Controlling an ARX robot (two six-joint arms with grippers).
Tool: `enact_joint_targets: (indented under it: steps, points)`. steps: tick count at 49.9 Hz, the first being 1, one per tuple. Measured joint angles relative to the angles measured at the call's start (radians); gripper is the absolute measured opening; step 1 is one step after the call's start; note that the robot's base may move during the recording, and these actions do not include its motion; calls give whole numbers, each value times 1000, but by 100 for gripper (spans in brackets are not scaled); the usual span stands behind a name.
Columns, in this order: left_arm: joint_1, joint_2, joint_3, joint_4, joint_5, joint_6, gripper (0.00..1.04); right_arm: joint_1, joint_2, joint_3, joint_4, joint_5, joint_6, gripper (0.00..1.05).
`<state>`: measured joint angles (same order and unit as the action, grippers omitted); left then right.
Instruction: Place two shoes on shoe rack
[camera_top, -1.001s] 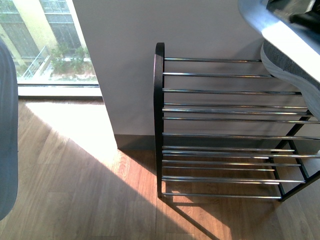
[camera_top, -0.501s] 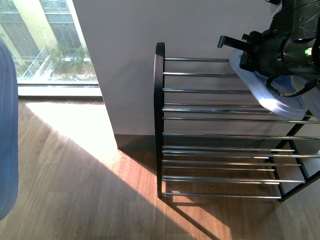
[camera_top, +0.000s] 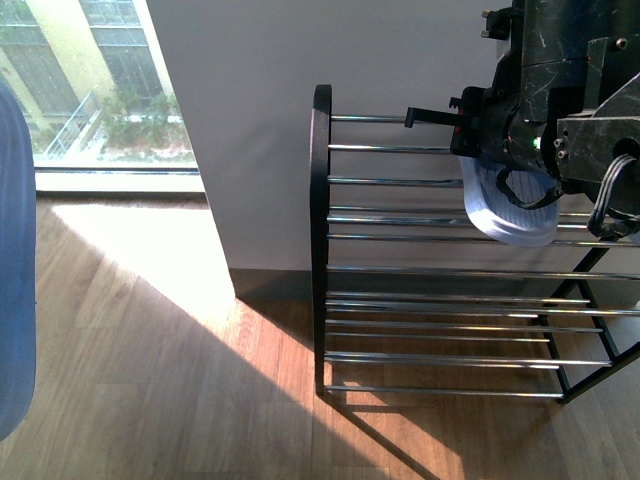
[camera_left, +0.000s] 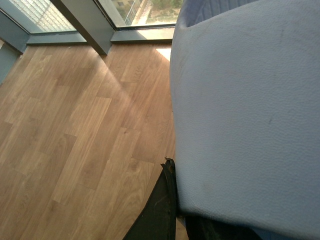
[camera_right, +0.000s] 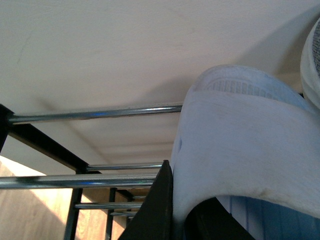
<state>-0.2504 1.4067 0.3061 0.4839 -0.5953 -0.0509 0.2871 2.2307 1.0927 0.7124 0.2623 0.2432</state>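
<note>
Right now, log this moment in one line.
right jaws: shut on right slide, at shoe rack upper bars | left jaws: shut on left slide, over floor

Low open shoe rack with black metal end frames and shiny chrome horizontal bars (camera_top: 318, 250) stands upright on wood floor (camera_top: 150, 400) against white wall (camera_top: 250, 100), several tiers, lower part in sun. Pale blue one-piece rubber slide (camera_top: 505, 210) clamped in right gripper (camera_right: 179, 220), over rack's top tier toward its right half, steeply tilted, ribbed footbed facing front camera, rounded end lowest, at the upper bars, touching or not cannot tell. Broad strap fills right wrist view, textured footbed rim behind it. Second pale blue rubber slide (camera_left: 240, 110) gripped by left gripper (camera_left: 185, 222), up off floor, well apart from rack, smooth matte strap, faint scuffs
</note>
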Motion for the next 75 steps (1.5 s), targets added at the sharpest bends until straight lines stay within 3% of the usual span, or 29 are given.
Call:
enact_joint_targets:
  steps: [3, 14, 26, 42, 50, 58, 67, 75]
  points:
    - [0, 0, 0, 0, 0, 0, 2, 0, 0, -11, 16, 1, -21, 10]
    - [0, 0, 0, 0, 0, 0, 2, -21, -32, -89, 55, -29, -77, 50]
    - [0, 0, 0, 0, 0, 0, 2, -42, -315, -278, 47, -182, -75, 96]
    - [0, 0, 0, 0, 0, 0, 2, -51, -416, -348, 46, -190, -107, 96]
    - [0, 0, 0, 0, 0, 0, 2, -84, -505, -395, 31, -252, -95, 96]
    - [0, 0, 0, 0, 0, 0, 2, -151, -695, -479, -14, -345, -72, 96]
    - [0, 0, 0, 0, 0, 0, 2, -298, -1048, -663, -118, -534, -53, 96]
    - [0, 0, 0, 0, 0, 0, 2, -351, -1236, -786, -94, -558, -84, 96]
